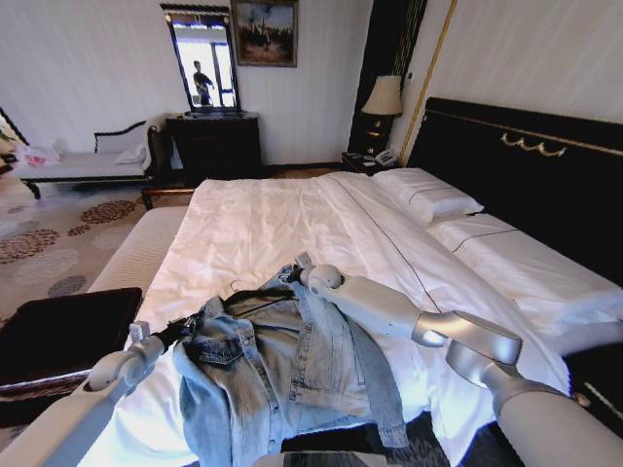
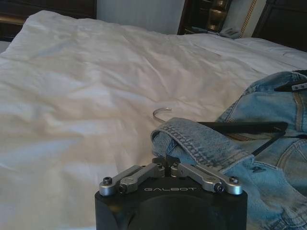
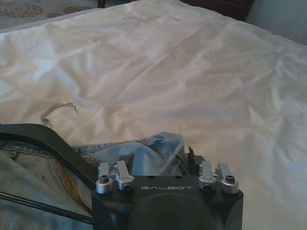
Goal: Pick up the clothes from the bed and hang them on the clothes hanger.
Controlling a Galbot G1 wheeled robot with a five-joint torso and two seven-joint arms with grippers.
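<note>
Head view shows the denim jacket [image 1: 282,375] on the bed's [image 1: 253,229] near edge, draped over the clothes hanger [image 1: 255,295], left gripper [image 1: 177,331] pinching one shoulder and right gripper [image 1: 297,275] closing on the other, so fitting seems underway and lifting next.

The light-blue faded denim jacket [image 1: 282,375] lies on the near end of the wide bed with the white duvet [image 1: 263,229], the thin black triangular coat hanger [image 1: 255,297] tucked in at its collar, hook pointing up the bed. White pillows [image 1: 428,197] lie far right against the tall black headboard [image 1: 526,165]. Left gripper [image 1: 180,331] sits at the jacket's left shoulder, right gripper [image 1: 297,272] at its right.
</note>
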